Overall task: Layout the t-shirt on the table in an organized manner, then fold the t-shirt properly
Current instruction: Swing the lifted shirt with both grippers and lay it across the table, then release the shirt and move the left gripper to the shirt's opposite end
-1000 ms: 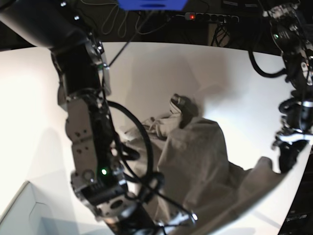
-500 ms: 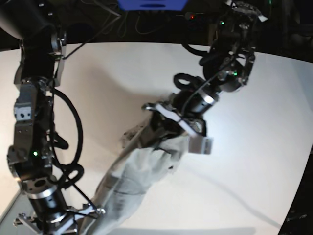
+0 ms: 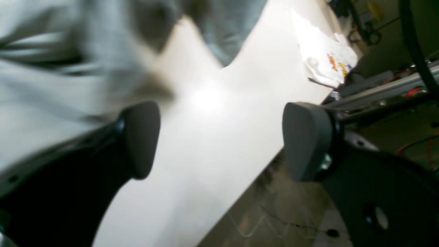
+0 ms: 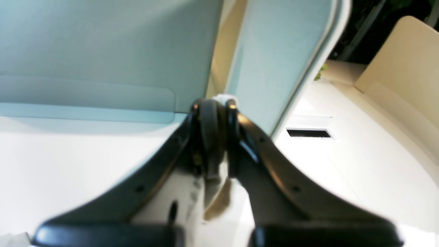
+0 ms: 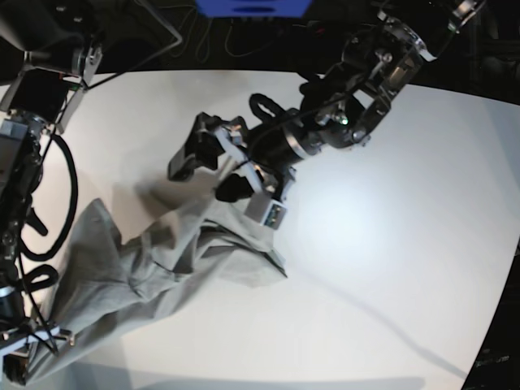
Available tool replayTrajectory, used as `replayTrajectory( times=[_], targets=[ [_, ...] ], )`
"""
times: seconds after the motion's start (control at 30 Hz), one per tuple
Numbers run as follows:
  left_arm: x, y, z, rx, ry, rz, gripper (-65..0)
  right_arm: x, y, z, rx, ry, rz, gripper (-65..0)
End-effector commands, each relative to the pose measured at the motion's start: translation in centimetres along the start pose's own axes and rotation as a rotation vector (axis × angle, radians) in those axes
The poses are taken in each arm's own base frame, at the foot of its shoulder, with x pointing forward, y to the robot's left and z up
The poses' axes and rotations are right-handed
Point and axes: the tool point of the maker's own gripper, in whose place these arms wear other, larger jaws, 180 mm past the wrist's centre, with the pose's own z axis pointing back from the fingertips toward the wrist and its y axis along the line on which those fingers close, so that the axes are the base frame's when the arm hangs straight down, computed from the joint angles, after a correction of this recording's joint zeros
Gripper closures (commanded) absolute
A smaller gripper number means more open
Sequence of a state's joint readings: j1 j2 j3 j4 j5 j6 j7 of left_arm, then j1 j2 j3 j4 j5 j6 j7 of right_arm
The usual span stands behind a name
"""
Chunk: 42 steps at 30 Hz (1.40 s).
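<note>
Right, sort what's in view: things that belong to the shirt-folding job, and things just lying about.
Job:
- t-shirt, rumpled
- table
- left gripper, open
- right gripper, shut

Lying about:
- printed white cloth at the table's far edge
- pale box

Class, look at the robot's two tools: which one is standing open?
The left tool: its pads stand far apart with white table between them. The right tool is shut.

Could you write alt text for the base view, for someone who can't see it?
A grey t-shirt lies rumpled and stretched across a white table. The left gripper, open, hangs above its upper end, while the right gripper is at its lower left corner.
</note>
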<state>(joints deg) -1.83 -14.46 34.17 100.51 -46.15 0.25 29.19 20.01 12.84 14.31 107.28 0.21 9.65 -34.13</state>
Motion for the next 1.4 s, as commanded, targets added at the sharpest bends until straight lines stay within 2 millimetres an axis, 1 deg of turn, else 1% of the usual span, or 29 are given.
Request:
replayTrajectory(
  times=[0.0, 0.1, 0.13, 0.17, 0.23, 0.3, 0.37, 0.47, 0.53, 0.6, 0.67, 0.8, 0.87, 0.93, 1.1, 1.13, 1.17, 1.2, 1.23, 1.3, 1.37],
  targets=[
    [1.5, -0.3, 0.2, -0.017, -0.044, -0.016, -54.5, 2.8, -1.1, 0.0, -0.021, -0.093, 0.016, 0.0],
    [2.4, 1.8, 0.7, 0.035, -0.064, -0.012, -54.5, 2.8, -2.4, 0.1, -0.054, -0.091, 0.006, 0.0],
    [2.3, 2.8, 0.8, 0.062, -0.064, 0.001, -54.6, 2.7, -3.1, 0.2, -0.073, -0.087, -0.001, 0.0],
    [2.1, 3.7, 0.6, 0.081, -0.061, 0.021, -54.7, 2.5, -3.6, 0.2, -0.086, -0.082, -0.006, 0.0],
    [1.9, 4.9, -0.1, 0.111, -0.061, 0.057, -54.7, 2.2, -3.9, 0.3, -0.091, -0.074, -0.006, 0.0],
    [0.7, 5.7, -1.4, 0.132, -0.045, 0.117, -54.8, 1.2, -3.7, 0.6, -0.087, -0.054, 0.0, 0.0],
    [-0.1, 5.8, -3.2, 0.138, -0.028, 0.17, -54.8, 0.5, -3.5, 0.8, -0.08, -0.039, 0.006, 0.0],
    [-2.3, 6.3, -6.1, 0.159, 0.031, 0.251, -54.8, -0.5, -3.3, 1.1, -0.072, -0.014, 0.013, 0.0],
    [-3.6, 7.1, -7.6, 0.187, 0.073, 0.293, -54.8, -0.8, -3.2, 1.1, -0.071, -0.007, 0.015, 0.0],
    [-4.4, 7.9, -8.6, 0.212, 0.107, 0.313, -54.8, -0.8, -3.2, 1.1, -0.071, -0.007, 0.015, 0.0],
    [-5.0, 9.3, -8.8, 0.246, 0.122, 0.32, -54.8, -1.0, -3.2, 1.1, -0.071, 0.001, 0.014, 0.0],
    [-4.2, 11.2, -8.7, 0.3, 0.021, 0.309, -54.8, -1.1, -3.3, 1.2, -0.073, 0.004, 0.014, 0.0],
    [-3.8, 11.8, -8.6, 0.318, -0.024, 0.305, -54.8, -1.6, -3.2, 1.4, -0.07, 0.014, 0.018, 0.0],
    [-4.3, 12.5, -8.5, 0.338, -0.02, 0.309, -54.7, -1.9, -3.1, 1.5, -0.065, 0.019, 0.021, 0.0],
    [-4.6, 12.9, -8.4, 0.351, -0.016, 0.317, -53.8, -2.1, -3.0, 1.5, -0.064, 0.025, 0.021, 0.0],
    [-4.7, 13.0, -8.3, 0.354, -0.016, 0.319, -52.2, -2.2, -3.1, 1.4, -0.065, 0.028, 0.02, 0.0],
    [-5.0, 13.4, -8.2, 0.364, -0.011, 0.323, -49.0, -2.3, -3.2, 1.5, -0.068, 0.033, 0.019, 0.0],
    [-5.1, 13.7, -8.2, 0.372, -0.007, 0.329, -44.0, -2.3, -3.2, 1.4, -0.068, 0.034, 0.019, 0.0],
    [-4.6, 14.4, -8.0, 0.385, -0.019, 0.334, -37.6, -2.4, -3.2, 1.5, -0.068, 0.036, 0.019, 0.0],
    [-4.1, 16.0, -7.3, 0.422, -0.046, 0.372, -21.1, -3.3, -3.1, 1.6, -0.063, 0.055, 0.021, 0.0],
    [-3.6, 17.3, -6.6, 0.45, -0.071, 0.404, -2.2, -3.7, -3.1, 1.7, -0.062, 0.063, 0.023, 0.0]
  ],
)
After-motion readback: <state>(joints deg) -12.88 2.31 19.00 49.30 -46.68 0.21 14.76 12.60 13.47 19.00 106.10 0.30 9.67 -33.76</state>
